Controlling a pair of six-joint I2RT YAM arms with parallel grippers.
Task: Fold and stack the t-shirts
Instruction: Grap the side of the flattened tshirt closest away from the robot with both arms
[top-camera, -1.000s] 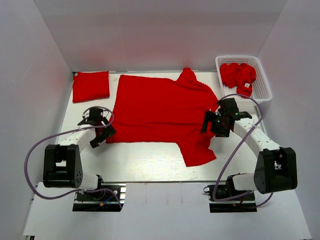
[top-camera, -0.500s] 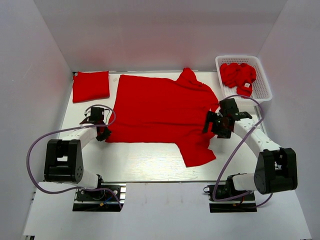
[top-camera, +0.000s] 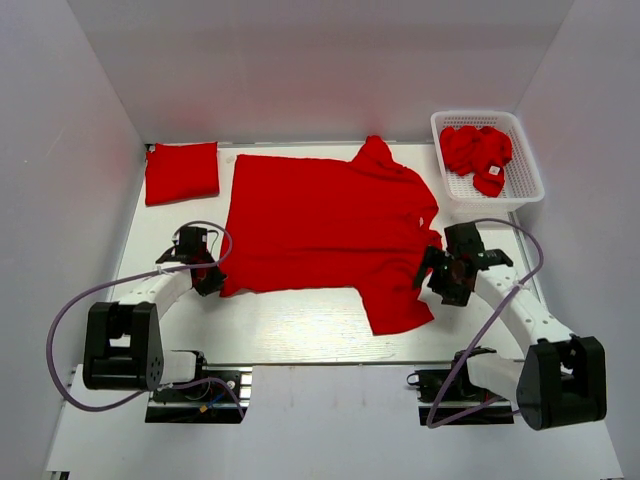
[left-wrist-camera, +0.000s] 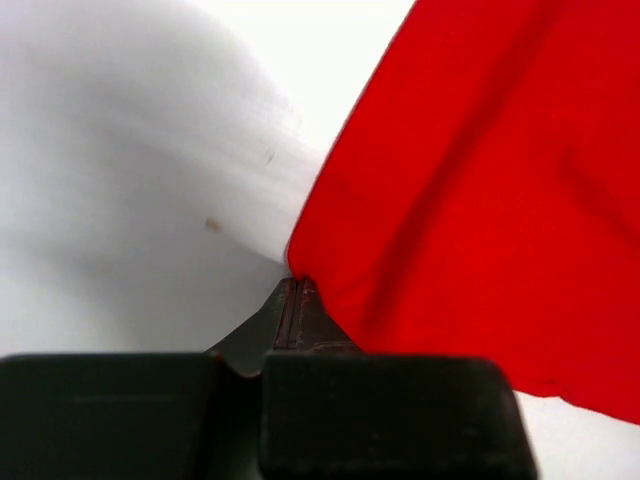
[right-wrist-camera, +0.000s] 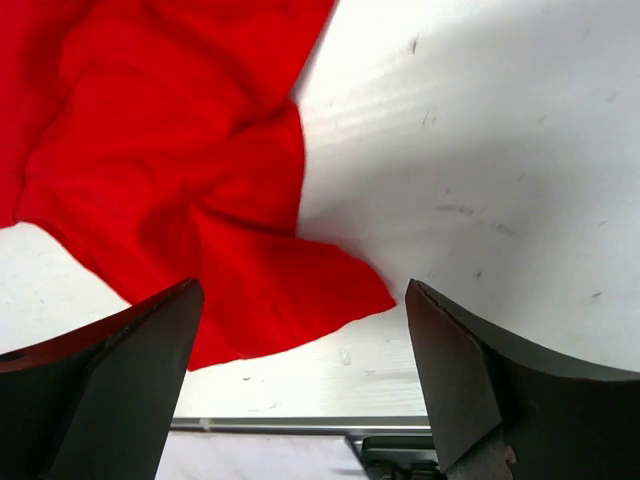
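One red t-shirt (top-camera: 320, 225) lies spread flat in the middle of the table. My left gripper (top-camera: 210, 280) is at its near left hem corner. In the left wrist view that gripper (left-wrist-camera: 295, 285) is shut, with the cloth (left-wrist-camera: 480, 200) running out from its tips. My right gripper (top-camera: 437, 272) stands open beside the right sleeve. In the right wrist view the sleeve end (right-wrist-camera: 260, 290) lies on the table between the spread fingers of this gripper (right-wrist-camera: 302, 295). A folded t-shirt (top-camera: 182, 172) rests at the far left. More crumpled t-shirts (top-camera: 475, 150) sit in the basket.
The white mesh basket (top-camera: 524, 178) stands at the far right corner. White walls close the table in on three sides. The table's near edge (right-wrist-camera: 300, 423) runs just past the right gripper, and both arms' cables loop beside their bases.
The left gripper has shut on the hem corner and drawn it slightly nearer. The right gripper has shifted nearer and to the right, still open.
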